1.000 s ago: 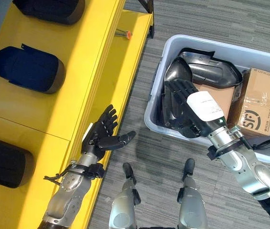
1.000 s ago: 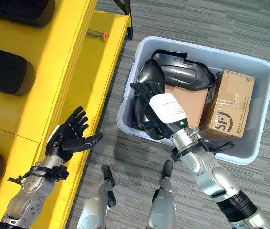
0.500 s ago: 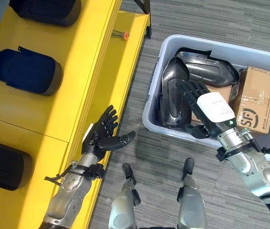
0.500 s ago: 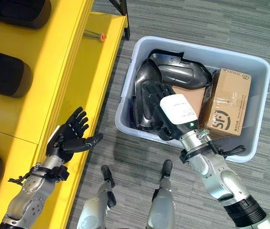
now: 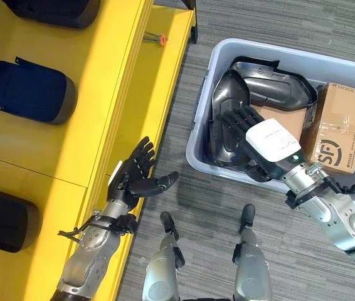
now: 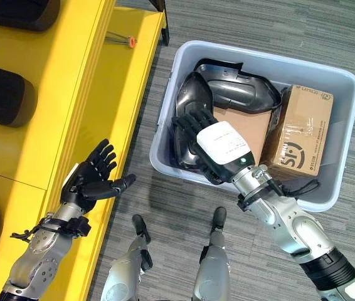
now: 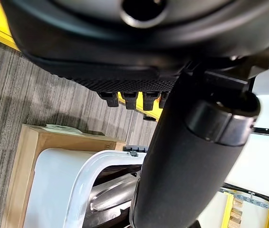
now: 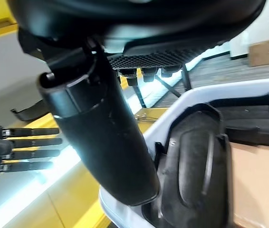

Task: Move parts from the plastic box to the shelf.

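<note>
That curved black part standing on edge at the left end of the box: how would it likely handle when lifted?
The black part looks like a stiff moulded shell, so it would probably keep its shape. Its glossy, curved surface may be slippery for the right hand above it. Leaning against the plastic box wall, it could tip once nudged.

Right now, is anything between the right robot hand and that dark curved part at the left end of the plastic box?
Nothing visible. The right robot hand hangs open directly over the dark curved part in the plastic box.
</note>
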Available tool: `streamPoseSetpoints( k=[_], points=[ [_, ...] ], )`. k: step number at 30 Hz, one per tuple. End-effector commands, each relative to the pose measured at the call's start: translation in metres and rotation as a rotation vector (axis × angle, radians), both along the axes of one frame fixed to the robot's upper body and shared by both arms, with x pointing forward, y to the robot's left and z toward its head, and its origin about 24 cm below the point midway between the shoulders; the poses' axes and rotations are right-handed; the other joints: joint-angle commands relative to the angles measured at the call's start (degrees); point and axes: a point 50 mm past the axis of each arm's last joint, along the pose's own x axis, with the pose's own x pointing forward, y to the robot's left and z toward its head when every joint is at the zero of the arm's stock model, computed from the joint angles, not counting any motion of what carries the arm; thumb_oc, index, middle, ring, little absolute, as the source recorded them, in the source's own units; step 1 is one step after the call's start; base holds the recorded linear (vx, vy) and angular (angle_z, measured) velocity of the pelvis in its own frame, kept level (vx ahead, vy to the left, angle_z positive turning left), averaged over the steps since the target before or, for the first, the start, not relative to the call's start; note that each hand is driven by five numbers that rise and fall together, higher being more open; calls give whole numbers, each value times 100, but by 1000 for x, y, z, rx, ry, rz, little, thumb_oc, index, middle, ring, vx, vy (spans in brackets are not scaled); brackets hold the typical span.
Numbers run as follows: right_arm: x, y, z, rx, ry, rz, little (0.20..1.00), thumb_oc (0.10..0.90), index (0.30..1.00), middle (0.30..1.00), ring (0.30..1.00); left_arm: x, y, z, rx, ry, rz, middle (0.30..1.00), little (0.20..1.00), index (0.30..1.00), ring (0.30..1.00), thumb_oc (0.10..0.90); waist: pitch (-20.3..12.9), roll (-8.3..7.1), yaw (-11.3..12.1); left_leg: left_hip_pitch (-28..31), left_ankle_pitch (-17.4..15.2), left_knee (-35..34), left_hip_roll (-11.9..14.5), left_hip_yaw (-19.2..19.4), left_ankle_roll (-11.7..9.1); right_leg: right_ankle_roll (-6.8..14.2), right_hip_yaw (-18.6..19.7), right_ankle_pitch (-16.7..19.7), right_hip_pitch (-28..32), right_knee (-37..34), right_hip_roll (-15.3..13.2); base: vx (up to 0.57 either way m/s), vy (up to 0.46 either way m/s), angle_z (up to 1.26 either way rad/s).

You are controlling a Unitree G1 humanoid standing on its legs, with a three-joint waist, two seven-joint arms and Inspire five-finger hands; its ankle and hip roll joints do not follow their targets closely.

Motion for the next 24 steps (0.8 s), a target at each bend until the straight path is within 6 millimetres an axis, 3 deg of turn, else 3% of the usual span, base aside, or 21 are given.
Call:
streamPoseSetpoints(
  k=[1, 10, 24],
  points=[
    [-10, 24, 42, -19, -197, 164, 1000, 900, 1000, 1000, 1000, -1, 11, 44, 62, -235, 13, 1000, 1000, 1000, 1000, 900, -28, -94, 10, -14, -591, 19, -535, -114, 239, -130, 233, -953, -335, 657, 484, 0, 0, 0],
    [-7, 33, 35, -58, -159, 184, 1000, 900, 1000, 1000, 1000, -1, 6, 43, 52, -239, -9, 1000, 1000, 1000, 1000, 900, -28, -66, 32, -138, -583, 6, -554, -110, 227, -132, 191, -1001, -470, 722, 471, 0, 0, 0],
    [-2, 26, 20, -91, -45, 109, 1000, 900, 1000, 1000, 1000, -1, 8, 38, 65, -222, 1, 1000, 1000, 1000, 1000, 900, -28, -58, -17, -319, -526, 6, -550, -102, 197, -150, 204, -1017, -673, 794, 491, 0, 0, 0]
  ],
)
